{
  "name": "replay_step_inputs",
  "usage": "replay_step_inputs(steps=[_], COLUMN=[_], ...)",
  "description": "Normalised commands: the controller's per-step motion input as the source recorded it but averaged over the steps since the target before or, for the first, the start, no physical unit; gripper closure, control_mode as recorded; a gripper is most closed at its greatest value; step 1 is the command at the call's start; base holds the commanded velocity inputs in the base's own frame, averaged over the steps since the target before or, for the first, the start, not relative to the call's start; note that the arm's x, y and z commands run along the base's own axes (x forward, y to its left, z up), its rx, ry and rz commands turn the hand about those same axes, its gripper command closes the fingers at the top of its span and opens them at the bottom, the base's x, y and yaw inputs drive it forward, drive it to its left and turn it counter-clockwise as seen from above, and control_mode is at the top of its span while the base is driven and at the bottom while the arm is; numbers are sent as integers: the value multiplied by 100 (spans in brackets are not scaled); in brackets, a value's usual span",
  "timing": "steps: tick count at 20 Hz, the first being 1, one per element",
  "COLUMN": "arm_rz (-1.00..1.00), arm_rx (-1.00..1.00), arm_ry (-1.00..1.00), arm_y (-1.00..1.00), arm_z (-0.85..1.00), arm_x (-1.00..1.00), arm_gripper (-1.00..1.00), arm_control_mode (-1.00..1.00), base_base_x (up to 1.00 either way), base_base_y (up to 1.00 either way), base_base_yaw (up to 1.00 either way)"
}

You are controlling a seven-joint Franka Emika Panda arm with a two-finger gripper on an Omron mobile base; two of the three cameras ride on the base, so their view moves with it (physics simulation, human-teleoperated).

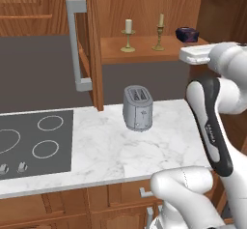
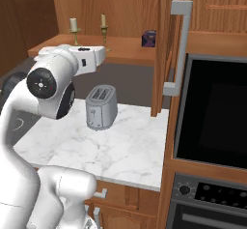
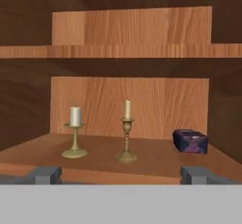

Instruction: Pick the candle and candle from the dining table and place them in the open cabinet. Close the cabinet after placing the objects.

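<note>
Both candles stand upright on the lower shelf [image 3: 142,164] of the open cabinet [image 1: 144,49]. The short thick cream candle [image 3: 75,138] on its brass stick is on the left [image 1: 128,35] [image 2: 74,30]. Just to its right is the thin tapered candle [image 3: 126,133] [image 1: 159,32] [image 2: 103,27]. My gripper [image 3: 122,176] is open in front of the shelf's edge, apart from both candles and holding nothing. Two cabinet doors [image 1: 89,44] [image 2: 164,44] with long grey bar handles stand swung out. The dining table is out of view.
A dark purple box [image 3: 190,141] [image 1: 187,34] sits at the shelf's right end. Below, a grey toaster [image 1: 138,108] [image 2: 101,106] stands on the marble counter [image 1: 159,150] beside a black hob [image 1: 34,141]. A black oven [image 2: 212,112] is to the right.
</note>
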Motion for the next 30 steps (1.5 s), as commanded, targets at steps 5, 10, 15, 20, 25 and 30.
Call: replay_step_inputs(steps=[5, 10, 15, 20, 25, 30], arm_rz=[-5, -6, -3, -3, -4, -3], arm_rx=[0, 0, 0, 0, 0, 1], arm_ry=[1, 13, 22, 21, -1, -4], arm_y=[0, 0, -4, -3, -10, -3], arm_z=[26, 22, 3, 0, 0, 0], arm_x=[-71, -69, -52, -70, -100, -85], arm_gripper=[-100, -100, -100, -100, -100, -100], arm_control_mode=[-100, -100, -100, -100, -100, -100], base_base_x=[0, 0, 0, 0, 0, 0], base_base_y=[0, 0, 0, 0, 0, 0], base_base_yaw=[0, 0, 0, 0, 0, 0])
